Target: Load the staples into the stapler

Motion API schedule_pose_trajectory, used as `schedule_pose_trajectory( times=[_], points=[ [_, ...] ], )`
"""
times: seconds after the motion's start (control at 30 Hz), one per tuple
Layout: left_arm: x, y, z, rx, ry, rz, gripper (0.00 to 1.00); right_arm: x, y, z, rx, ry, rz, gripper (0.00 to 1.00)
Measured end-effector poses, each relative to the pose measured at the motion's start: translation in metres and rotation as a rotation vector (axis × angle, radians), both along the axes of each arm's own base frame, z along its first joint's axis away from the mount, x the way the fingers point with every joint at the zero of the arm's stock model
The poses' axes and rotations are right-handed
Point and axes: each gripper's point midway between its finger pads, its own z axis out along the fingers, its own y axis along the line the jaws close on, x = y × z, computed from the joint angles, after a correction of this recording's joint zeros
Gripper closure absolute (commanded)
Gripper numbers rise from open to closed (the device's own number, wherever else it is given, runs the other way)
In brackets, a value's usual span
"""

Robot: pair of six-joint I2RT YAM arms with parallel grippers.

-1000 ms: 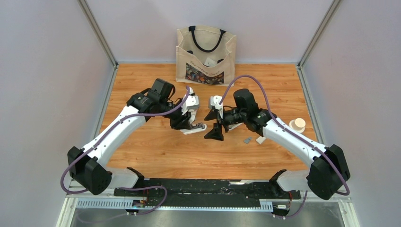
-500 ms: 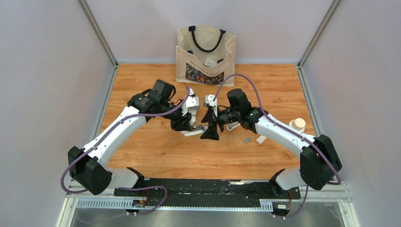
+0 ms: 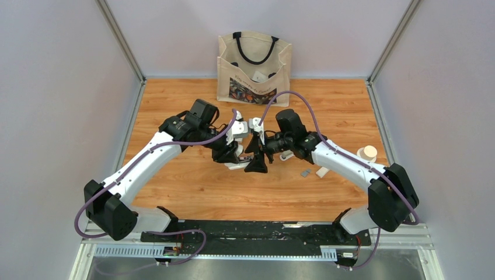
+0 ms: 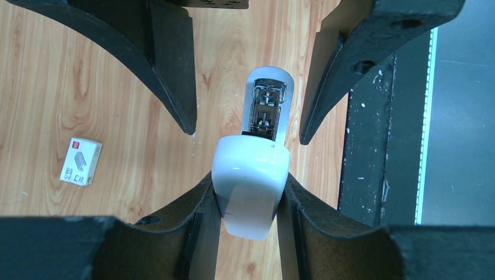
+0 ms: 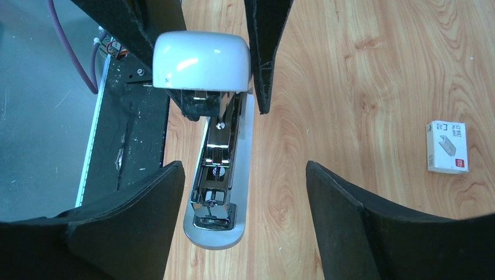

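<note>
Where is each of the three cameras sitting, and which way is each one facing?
Top external: above and behind the bases, looking down on the table toward the tote bag; both arms show.
Left wrist: looks down past the left end effector, shut on the stapler at its white lid; the right end effector shows opposite.
Right wrist: faces the opposite way, its open fingers straddling the stapler's metal magazine.
Shared: both wrist views show the stapler and staple box.

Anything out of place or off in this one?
Nothing spilled or broken. One oddity: the right gripper straddles the opened stapler open and empty, while the staples lie loose on the table near their box. The left gripper clamps the stapler's white cover.
</note>
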Motion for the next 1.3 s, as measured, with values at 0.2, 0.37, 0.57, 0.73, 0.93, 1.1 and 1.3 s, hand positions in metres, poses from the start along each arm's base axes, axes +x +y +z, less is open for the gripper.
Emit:
schedule_pose_trajectory(
  times=[0.2,0.37,0.57,0.73,0.93,1.1,1.3],
  points=[
    [0.0,0.0,0.0,0.0,0.0,0.0,1.0,-0.003,-0.001,-0.005,-0.013,0.019,0.011,0.44],
    [0.001,0.0,0.0,0.003,-0.005,0.003,1.0,-0.009,-0.002,-0.004,-0.009,0.036,0.034,0.64],
    [-0.001,0.0,-0.001,0.001,0.007,0.001,1.0,-0.01,-0.001,-0.004,-0.005,0.033,0.044,0.95],
    [0.0,0.0,0.0,-0.003,0.015,0.011,1.0,-0.011,-0.001,-0.004,-0.004,0.034,0.047,1.0],
    [0.013,0.007,0.011,-0.068,0.048,0.078,1.0,-0.004,-0.002,0.001,0.015,0.03,0.03,1.0],
    [0.027,0.015,0.039,-0.204,0.015,0.157,1.0,0.008,-0.006,0.021,0.088,0.007,-0.017,1.0],
    [0.031,0.019,0.057,-0.33,0.017,0.205,1.0,0.011,-0.015,0.045,0.183,-0.014,-0.082,1.0]
  ],
)
